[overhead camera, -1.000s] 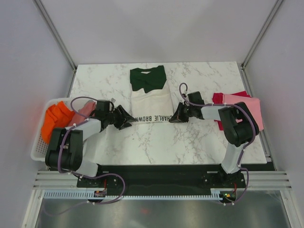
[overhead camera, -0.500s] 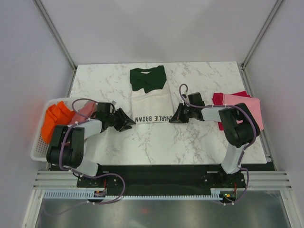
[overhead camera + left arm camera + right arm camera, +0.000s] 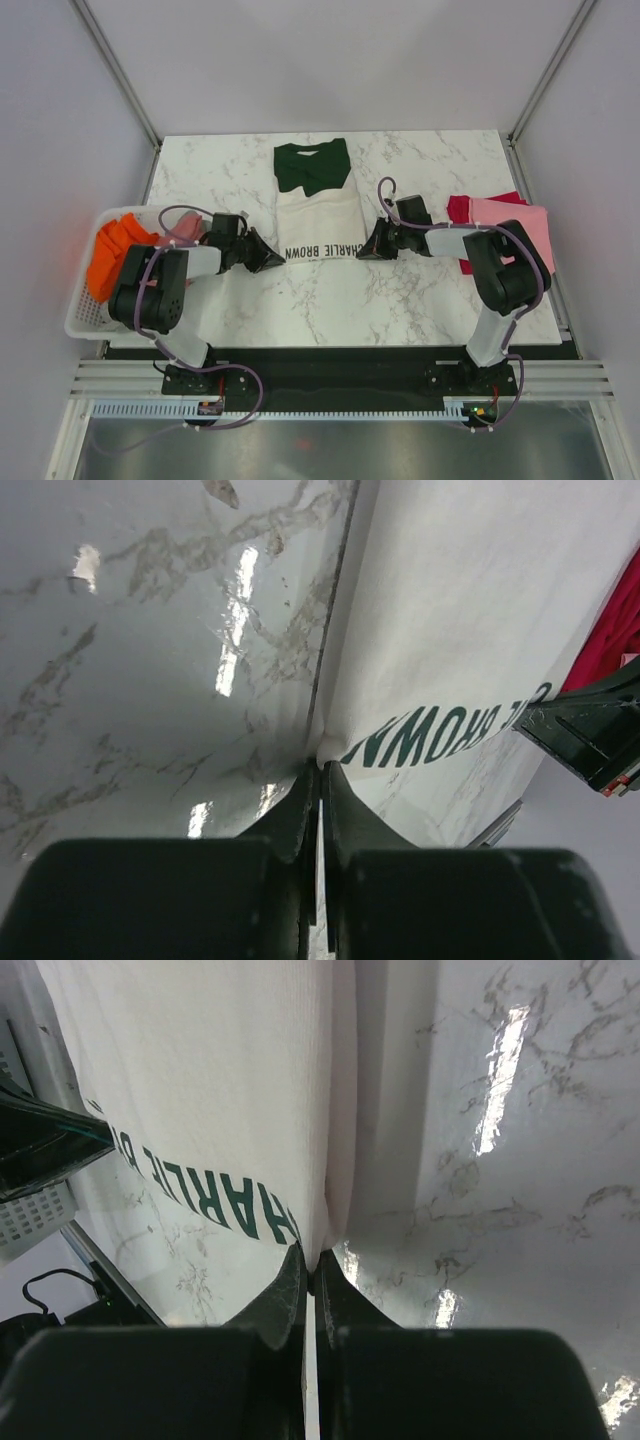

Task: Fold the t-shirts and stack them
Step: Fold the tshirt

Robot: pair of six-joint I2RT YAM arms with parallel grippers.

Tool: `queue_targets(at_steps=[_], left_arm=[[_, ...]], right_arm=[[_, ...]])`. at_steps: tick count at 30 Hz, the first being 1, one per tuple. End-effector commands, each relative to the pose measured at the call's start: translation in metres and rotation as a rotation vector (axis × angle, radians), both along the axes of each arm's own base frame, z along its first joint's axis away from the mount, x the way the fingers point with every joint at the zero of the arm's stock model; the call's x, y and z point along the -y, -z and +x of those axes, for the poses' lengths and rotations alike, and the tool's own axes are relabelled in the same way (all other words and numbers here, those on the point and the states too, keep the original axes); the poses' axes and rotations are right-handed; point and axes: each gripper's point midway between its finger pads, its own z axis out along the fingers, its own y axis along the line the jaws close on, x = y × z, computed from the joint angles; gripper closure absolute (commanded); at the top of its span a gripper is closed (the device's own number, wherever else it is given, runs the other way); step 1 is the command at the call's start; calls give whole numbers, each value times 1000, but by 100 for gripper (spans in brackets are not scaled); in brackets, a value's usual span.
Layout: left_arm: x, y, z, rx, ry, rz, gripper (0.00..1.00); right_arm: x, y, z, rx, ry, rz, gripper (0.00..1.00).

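Note:
A cream t-shirt with dark green sleeves folded across its top lies at the table's middle, its near edge showing green lettering. My left gripper is shut on the shirt's near-left corner; the jaws pinch the cloth. My right gripper is shut on the near-right corner, fingertips tight on the cream cloth. Pink and crimson t-shirts sit stacked at the right. Orange and dusty-rose ones lie in the basket.
A white slatted basket stands at the left table edge, beside the left arm. The marble tabletop lies bare in front of the shirt. Grey walls and slanted frame posts close in the back.
The left gripper came down to the shirt's near-left corner and shut on it. The right gripper stayed shut on the near-right corner.

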Motion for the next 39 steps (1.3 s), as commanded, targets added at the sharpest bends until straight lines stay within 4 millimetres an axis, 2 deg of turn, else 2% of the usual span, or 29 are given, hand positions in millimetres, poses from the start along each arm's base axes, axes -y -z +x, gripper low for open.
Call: queue_targets(at_steps=[1, 4, 7, 9, 10, 11, 12, 13, 14, 15, 16, 17, 18, 19, 20, 21, 22, 24, 25, 27, 28, 30, 35, 36, 38, 39], left_arm=[[11, -19, 24, 118, 19, 14, 98], [22, -30, 30, 130, 41, 16, 98], [30, -38, 24, 134, 73, 22, 98], [28, -40, 15, 130, 84, 38, 98], [27, -36, 6, 119, 88, 44, 98], [25, -45, 1, 144, 87, 41, 98], [24, -44, -7, 137, 89, 38, 98], [24, -38, -22, 109, 104, 29, 98], [25, -48, -29, 135, 112, 14, 98], [25, -47, -36, 127, 118, 8, 98], [27, -42, -53, 101, 137, 1, 98], [30, -51, -59, 134, 147, -12, 98], [35, -52, -72, 116, 167, -21, 98], [34, -47, -87, 86, 175, -21, 98], [37, -61, -93, 124, 187, -41, 98], [39, -66, -100, 117, 192, -59, 98], [42, -68, -114, 92, 216, -69, 98], [43, -82, -126, 99, 228, -83, 98], [45, -101, -131, 158, 238, -102, 98], [43, -111, -144, 144, 229, -124, 98], [43, -124, -150, 180, 236, -152, 98], [44, -134, -160, 165, 240, -192, 98], [50, -168, -165, 199, 259, -267, 98], [51, -180, -163, 218, 258, -272, 98], [51, -189, -158, 231, 246, -270, 98], [52, -198, -154, 247, 240, -274, 98]], right_arm=[[1, -18, 4, 67, 3, 2, 100], [5, -22, 5, 83, 26, -17, 100], [11, -27, 3, 98, 45, -26, 100], [15, -26, -6, 93, 43, -31, 100], [16, -32, -8, 109, 41, -29, 100], [18, -33, -13, 109, 39, -34, 100], [21, -27, -23, 83, 32, -40, 100], [22, -33, -28, 96, 29, -31, 100], [21, -34, -35, 89, 18, -18, 100], [24, -27, -49, 60, 12, -25, 100], [23, -37, -54, 89, 2, -15, 100], [23, -37, -61, 90, -3, -15, 100], [28, -30, -78, 51, -10, -35, 100], [26, -42, -85, 86, -21, -20, 100], [30, -38, -99, 61, -24, -32, 100], [31, -43, -105, 66, -27, -29, 100], [31, -60, -110, 115, -33, -9, 100], [36, -68, -124, 105, -33, -15, 100], [38, -85, -127, 155, -35, 2, 100], [42, -99, -135, 165, -29, 0, 100], [43, -113, -137, 204, -25, 17, 100], [45, -131, -141, 231, -20, 29, 100], [46, -167, -134, 292, -12, 27, 100], [47, -170, -131, 300, -11, 19, 100], [47, -186, -123, 331, 2, 7, 100], [46, -184, -119, 322, -3, -7, 100]])
